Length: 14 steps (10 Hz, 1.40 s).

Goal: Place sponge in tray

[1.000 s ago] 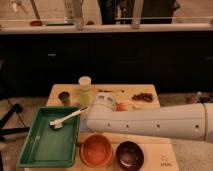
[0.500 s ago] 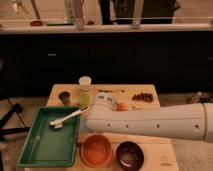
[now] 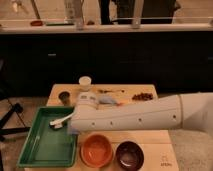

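Note:
The green tray (image 3: 37,150) lies at the table's front left. My white arm reaches in from the right, across the middle of the table. The gripper (image 3: 75,126) is at the arm's left end, over the tray's right rim, and is mostly hidden by the arm. A light blue block, which looks like the sponge (image 3: 108,102), lies on the table just behind the arm, partly hidden by it. It is outside the tray.
A white brush-like thing (image 3: 59,121) lies in the tray's far part. An orange bowl (image 3: 96,150) and a maroon bowl (image 3: 130,154) stand at the front. A white cup (image 3: 85,82), a dark small cup (image 3: 64,96) and brown bits (image 3: 142,96) are at the back.

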Each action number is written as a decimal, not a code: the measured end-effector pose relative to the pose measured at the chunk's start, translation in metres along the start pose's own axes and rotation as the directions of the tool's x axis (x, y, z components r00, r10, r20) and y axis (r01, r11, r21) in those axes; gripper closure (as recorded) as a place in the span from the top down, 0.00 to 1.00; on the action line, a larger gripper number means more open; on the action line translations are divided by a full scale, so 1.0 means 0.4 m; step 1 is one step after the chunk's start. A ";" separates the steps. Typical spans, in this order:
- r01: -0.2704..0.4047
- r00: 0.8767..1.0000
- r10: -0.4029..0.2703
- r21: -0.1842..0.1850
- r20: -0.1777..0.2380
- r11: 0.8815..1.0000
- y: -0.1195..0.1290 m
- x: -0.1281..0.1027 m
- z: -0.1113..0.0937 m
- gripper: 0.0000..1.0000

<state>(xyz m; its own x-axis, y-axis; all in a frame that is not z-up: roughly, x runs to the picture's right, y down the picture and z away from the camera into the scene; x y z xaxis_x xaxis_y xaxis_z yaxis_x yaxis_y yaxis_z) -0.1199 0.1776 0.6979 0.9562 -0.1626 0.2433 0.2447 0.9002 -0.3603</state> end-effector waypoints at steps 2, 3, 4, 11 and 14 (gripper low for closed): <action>0.073 0.997 -0.073 -0.007 0.027 0.997 -0.017 -0.108 0.018 0.00; 0.108 0.993 -0.107 -0.015 0.039 0.994 -0.021 -0.141 0.028 0.00; 0.142 0.989 -0.141 -0.030 0.053 0.989 -0.018 -0.168 0.043 0.00; 0.263 0.962 -0.252 -0.110 0.106 0.958 0.015 -0.278 0.121 0.00; 0.284 0.956 -0.267 -0.159 0.118 0.946 0.019 -0.293 0.172 0.00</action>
<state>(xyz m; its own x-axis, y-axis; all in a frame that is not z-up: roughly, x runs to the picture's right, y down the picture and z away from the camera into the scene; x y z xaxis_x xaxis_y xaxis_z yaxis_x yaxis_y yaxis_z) -0.2414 0.2313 0.7287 0.8301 -0.3482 0.4356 0.5284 0.7409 -0.4146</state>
